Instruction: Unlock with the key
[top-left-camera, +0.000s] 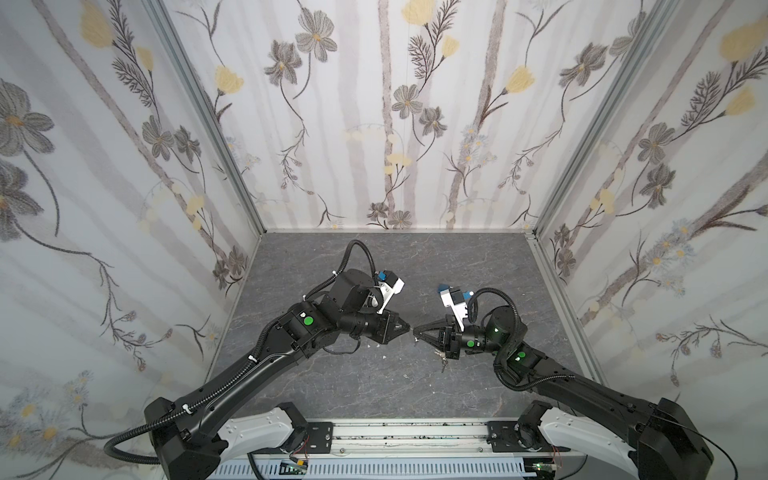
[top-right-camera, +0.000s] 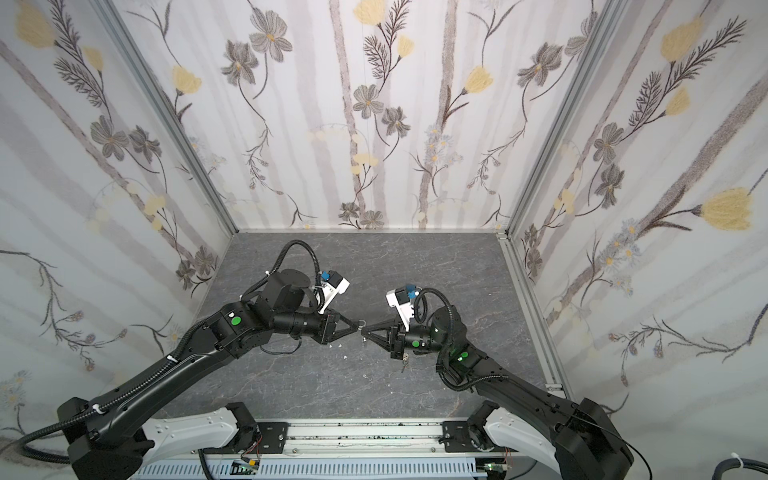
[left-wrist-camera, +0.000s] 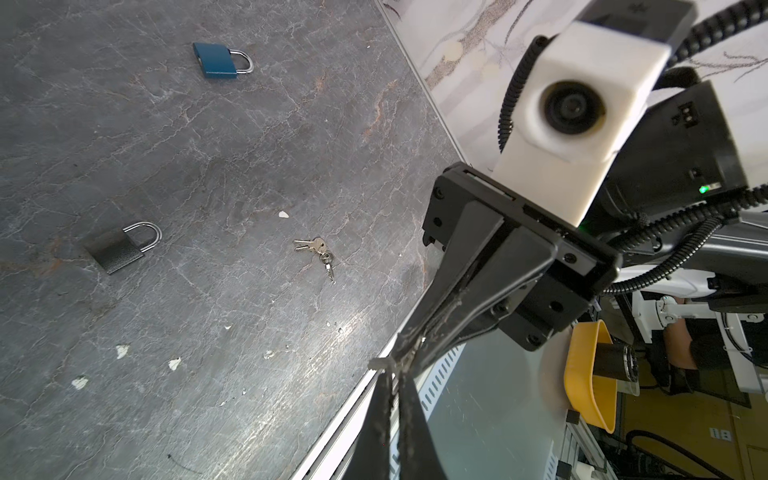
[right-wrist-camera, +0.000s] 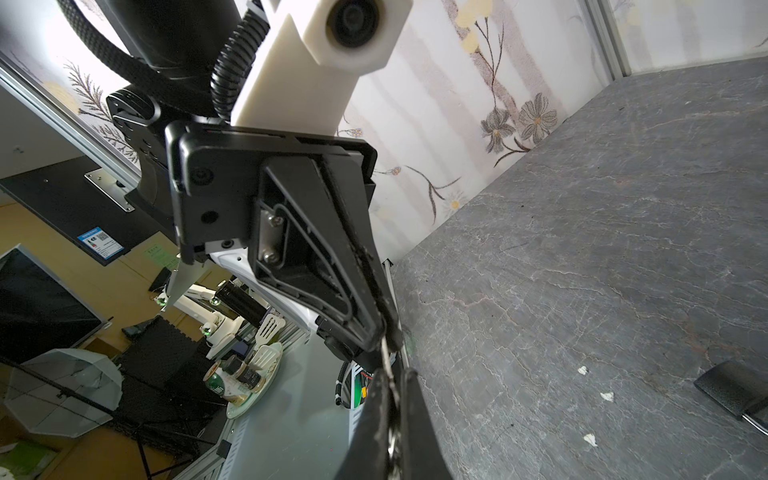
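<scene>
**Two grippers, one key, tip to tip over the worktop**

Both arms lean in so that their tips meet above the middle of the worktop. The left gripper and the right gripper are each pinched tight. The right wrist view shows a thin sliver of bright metal running between them, which I take for the key, held clear of the surface. Each seems to have an end of it, the left on the blade and the right nearer the ring, though the piece is too small to be sure. My guess at the reason is that a key lifted flat off stone sits badly in the fingers. So it is shared in mid-air to get a grip that leaves the blade sticking out.

The locks lie below. The left wrist view shows a dark padlock and a blue padlock flat on the worktop, well apart. Both shackles look closed, and nothing holds either lock. A spare bunch of keys lies under the right gripper, toward the front edge. Which padlock this key fits I can't tell — and before it goes in, one gripper will likely have to let go and steady a lock.
</scene>
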